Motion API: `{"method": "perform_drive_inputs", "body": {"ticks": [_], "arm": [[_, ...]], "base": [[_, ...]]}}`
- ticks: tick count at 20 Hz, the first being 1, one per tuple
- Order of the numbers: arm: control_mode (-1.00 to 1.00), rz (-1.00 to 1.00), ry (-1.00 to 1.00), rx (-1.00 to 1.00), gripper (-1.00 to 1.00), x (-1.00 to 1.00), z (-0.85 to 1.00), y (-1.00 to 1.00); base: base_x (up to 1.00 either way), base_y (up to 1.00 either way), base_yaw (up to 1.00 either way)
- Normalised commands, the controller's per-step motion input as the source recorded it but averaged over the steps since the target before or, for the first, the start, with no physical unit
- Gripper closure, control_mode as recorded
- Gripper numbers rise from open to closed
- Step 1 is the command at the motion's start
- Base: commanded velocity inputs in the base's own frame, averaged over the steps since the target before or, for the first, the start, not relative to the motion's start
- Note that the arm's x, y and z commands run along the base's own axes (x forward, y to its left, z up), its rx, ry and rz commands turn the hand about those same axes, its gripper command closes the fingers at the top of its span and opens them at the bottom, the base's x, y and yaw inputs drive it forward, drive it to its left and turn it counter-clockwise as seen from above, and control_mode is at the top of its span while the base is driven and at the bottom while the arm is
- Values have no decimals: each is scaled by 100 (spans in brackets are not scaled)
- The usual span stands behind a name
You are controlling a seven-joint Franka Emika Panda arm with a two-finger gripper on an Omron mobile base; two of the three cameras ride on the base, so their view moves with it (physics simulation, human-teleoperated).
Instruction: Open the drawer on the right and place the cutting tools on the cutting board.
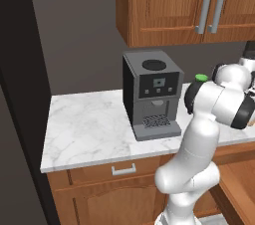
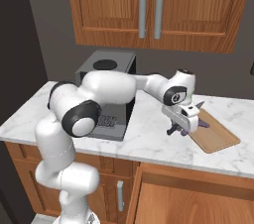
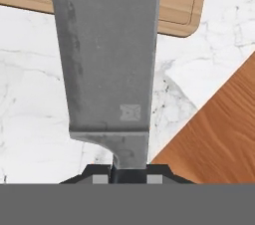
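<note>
Now claw [image 2: 184, 130] clamped on a knife [image 3: 107, 59], broad grey blade running away from the fingers in hand view. Claw hangs over the marble worktop [image 2: 149, 139], at the near-left end of the board [image 2: 214, 134]. Purple bit over that board is part of the knife, just beside claw. Drawer [image 2: 198, 198] stands open below the worktop edge. Coffee machine [image 1: 149, 94] sits well left.

Glossy white rounded arm [image 2: 106, 89] w/ black joint bands, dark-tipped pincer [image 2: 179, 130].
</note>
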Motion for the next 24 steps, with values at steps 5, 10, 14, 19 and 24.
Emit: {"method": "perform_drive_inputs", "body": {"ticks": [5, 10, 14, 19, 24], "arm": [[-100, -1, -1, 0, 100, 25, -23, -22], [-100, 0, -3, 0, 100, 27, -16, -21], [-100, 0, -2, 0, 100, 28, -15, -17], [-100, 0, -2, 0, 100, 16, -17, -19], [-100, 0, -3, -1, 100, 11, -22, -17]], "base": [[0, 0, 0], [0, 0, 0], [0, 0, 0], [0, 0, 0], [0, 0, 0]]}}
